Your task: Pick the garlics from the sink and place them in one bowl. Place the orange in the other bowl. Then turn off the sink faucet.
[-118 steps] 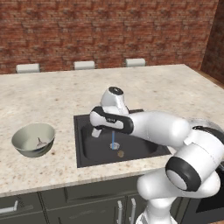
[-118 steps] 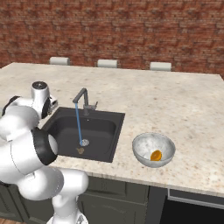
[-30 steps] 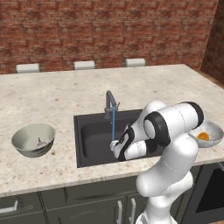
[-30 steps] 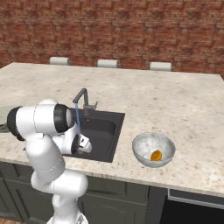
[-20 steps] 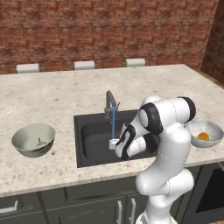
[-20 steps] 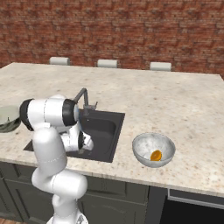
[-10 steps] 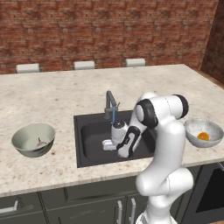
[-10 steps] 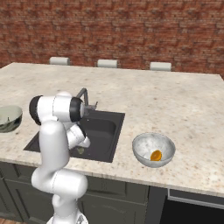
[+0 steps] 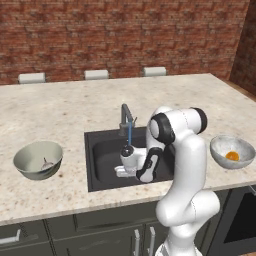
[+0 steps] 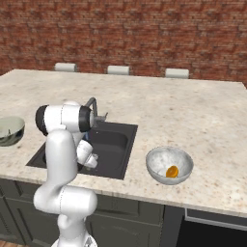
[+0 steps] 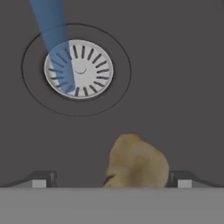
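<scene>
Reaching down into the sink (image 9: 102, 160), the white arm (image 9: 182, 150) folds from the counter's front edge and sets its gripper (image 11: 111, 178) low over the basin floor, jaws spread wide and holding nothing. Between the two finger tips, close to the camera, sits one of the garlics (image 11: 136, 162), a dull tan lump lying just short of the drain ring (image 11: 78, 69), where the blue water stream (image 11: 54, 39) lands.

The likeliest trouble is the grasp itself. The lump is small, rounded and wet, so jaws closing off-centre may squirt it sideways along the smooth dark floor, possibly towards the drain. Coming down too far could press the tips against the basin. Lifting out, the arm passes close to the sink faucet (image 9: 126, 118), which is running, and a knock there is a risk.

The green-grey bowl (image 9: 37, 159) sits left of the basin with something small and pale inside, too small to name. The speckled bowl (image 10: 169, 165) sits on the right and holds the orange (image 10: 171, 171).

The counter (image 9: 65, 107) is pale speckled stone, wide and mostly bare, over dark cabinets (image 9: 75, 235). A red brick wall (image 9: 120, 35) closes the back, with three pale chair tops at its foot.
</scene>
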### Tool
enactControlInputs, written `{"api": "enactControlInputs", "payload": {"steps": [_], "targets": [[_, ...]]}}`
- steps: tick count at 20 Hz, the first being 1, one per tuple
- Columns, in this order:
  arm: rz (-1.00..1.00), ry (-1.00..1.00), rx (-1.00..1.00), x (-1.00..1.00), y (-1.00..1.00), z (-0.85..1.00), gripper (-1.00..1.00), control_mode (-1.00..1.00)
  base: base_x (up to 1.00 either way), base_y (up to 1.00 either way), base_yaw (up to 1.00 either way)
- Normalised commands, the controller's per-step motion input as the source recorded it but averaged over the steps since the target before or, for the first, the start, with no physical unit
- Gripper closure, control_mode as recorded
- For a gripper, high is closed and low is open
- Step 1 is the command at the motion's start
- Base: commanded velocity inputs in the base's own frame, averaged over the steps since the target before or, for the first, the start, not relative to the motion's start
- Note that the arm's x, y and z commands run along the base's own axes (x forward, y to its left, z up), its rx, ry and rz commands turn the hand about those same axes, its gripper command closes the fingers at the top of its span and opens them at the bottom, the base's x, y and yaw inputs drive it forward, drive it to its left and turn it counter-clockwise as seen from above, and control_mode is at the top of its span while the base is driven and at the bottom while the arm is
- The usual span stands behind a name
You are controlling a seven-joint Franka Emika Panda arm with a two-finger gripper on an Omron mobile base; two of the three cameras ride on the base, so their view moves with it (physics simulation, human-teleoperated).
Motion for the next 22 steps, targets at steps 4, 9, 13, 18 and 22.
{"api": "enactControlInputs", "payload": {"steps": [4, 9, 13, 18, 22], "targets": [[-0.05, -0.01, 0.00, 0.00, -0.50, -0.49, -1.00, -1.00, 0.00, 0.00, 0.00], [-0.05, -0.02, 0.00, 0.00, -0.89, -0.72, -1.00, -1.00, 0.00, 0.00, 0.00], [0.00, -0.14, 0.05, 0.01, -0.65, -0.88, -1.00, -1.00, 0.00, 0.00, 0.00], [0.00, -0.26, 0.09, 0.12, -0.38, -1.00, 1.00, -1.00, 0.00, 0.00, 0.00], [0.00, -0.28, 0.22, 0.01, -0.83, -1.00, 1.00, -1.00, 0.00, 0.00, 0.00]]}}
